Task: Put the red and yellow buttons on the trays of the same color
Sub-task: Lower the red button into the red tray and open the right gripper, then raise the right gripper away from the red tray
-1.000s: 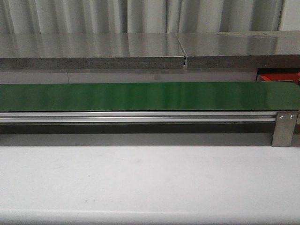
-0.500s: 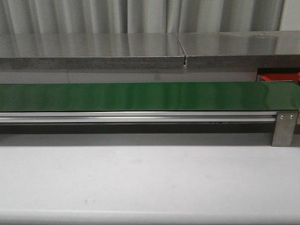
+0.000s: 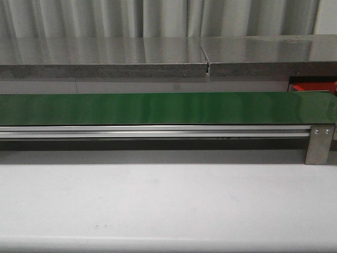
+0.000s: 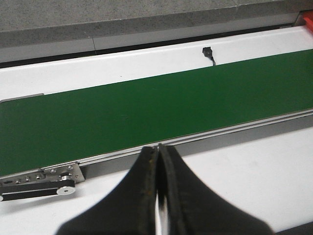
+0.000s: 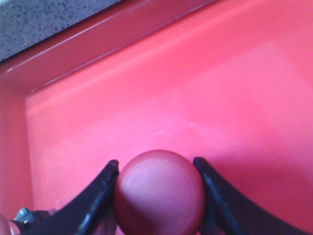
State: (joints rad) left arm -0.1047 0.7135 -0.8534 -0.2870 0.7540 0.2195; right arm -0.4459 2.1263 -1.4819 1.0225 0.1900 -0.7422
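A red ball [image 5: 159, 193] sits clamped between the right fingers [image 5: 100, 196], held over the floor of the red tray [image 5: 195, 88], whose raised rim runs just beyond the fingertips. The left fingers [image 4: 146, 191] are pressed together with nothing between them, poised above the white desk [image 4: 254, 176] at the near edge of the green belt [image 4: 146, 112], which stretches bare ahead of them. A small black sensor [image 4: 208, 50] stands past the belt's far side. From the front, the belt, its metal rail [image 3: 158, 132] and a sliver of the red tray appear.
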